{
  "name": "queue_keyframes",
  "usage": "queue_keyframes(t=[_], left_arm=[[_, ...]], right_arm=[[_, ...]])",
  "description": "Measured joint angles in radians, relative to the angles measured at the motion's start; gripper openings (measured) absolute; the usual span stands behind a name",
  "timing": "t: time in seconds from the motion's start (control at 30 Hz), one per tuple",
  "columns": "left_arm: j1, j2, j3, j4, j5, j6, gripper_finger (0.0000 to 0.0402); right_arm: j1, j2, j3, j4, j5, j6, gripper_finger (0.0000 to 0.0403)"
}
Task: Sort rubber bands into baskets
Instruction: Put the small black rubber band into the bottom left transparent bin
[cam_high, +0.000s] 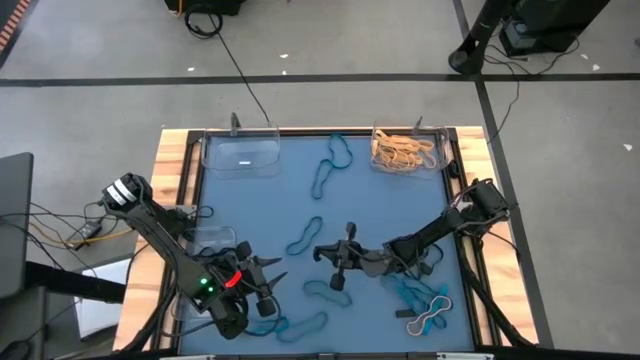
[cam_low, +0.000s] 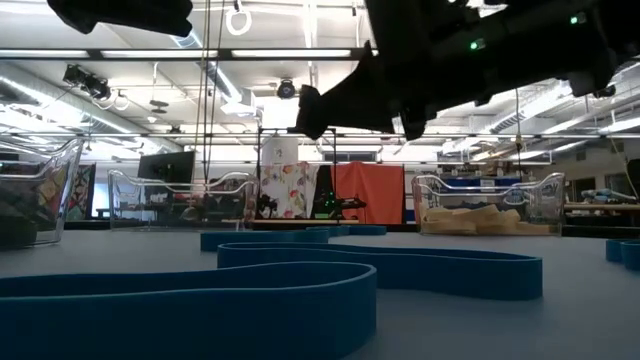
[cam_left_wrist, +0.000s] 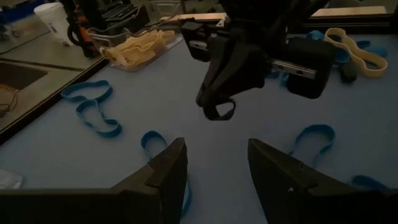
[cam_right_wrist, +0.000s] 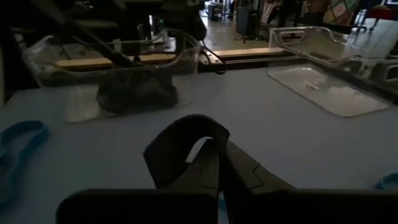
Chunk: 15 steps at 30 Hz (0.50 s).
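Observation:
My right gripper (cam_high: 335, 268) is over the middle of the blue mat, shut on a black rubber band (cam_left_wrist: 217, 111). My left gripper (cam_high: 272, 280) is open and empty near the front left; in its wrist view its fingers (cam_left_wrist: 214, 149) point at my right gripper. A clear basket (cam_high: 215, 240) with black bands (cam_right_wrist: 137, 90) stands at the left. An empty clear basket (cam_high: 240, 155) is at the far left. A basket with tan bands (cam_high: 405, 150) is at the far right. Several teal bands (cam_high: 335, 160) lie flat on the mat. My right gripper pinches the black band between its two shut fingers (cam_right_wrist: 239, 168), near their free ends. A loop of the band (cam_right_wrist: 186, 140) stands out past the tips. The fingers come from the table's right, slanting down. The loop hangs below them, clear of the mat (cam_left_wrist: 217, 115).
More teal bands lie around both grippers (cam_high: 305, 237), (cam_high: 325, 292), (cam_high: 300, 325), with a cluster by the right arm (cam_high: 415, 295). A tan band (cam_high: 430, 315) lies at the front right. Wooden table edges (cam_high: 175, 165) frame the mat.

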<state>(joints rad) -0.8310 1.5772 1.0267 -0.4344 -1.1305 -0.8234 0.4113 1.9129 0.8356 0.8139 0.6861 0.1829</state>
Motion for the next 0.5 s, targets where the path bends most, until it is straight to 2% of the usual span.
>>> queue_keyframes(t=[0.23, 0.5], left_arm=[[0.007, 0.000, 0.000, 0.006, 0.003, 0.000, 0.0172], [0.042, 0.016, 0.000, 0.028, -0.002, -0.003, 0.0172]], right_arm=[[-0.042, 0.000, 0.029, -0.008, -0.075, 0.026, 0.0011], [-0.046, 0.000, 0.029, 0.014, -0.076, 0.028, 0.0011]])
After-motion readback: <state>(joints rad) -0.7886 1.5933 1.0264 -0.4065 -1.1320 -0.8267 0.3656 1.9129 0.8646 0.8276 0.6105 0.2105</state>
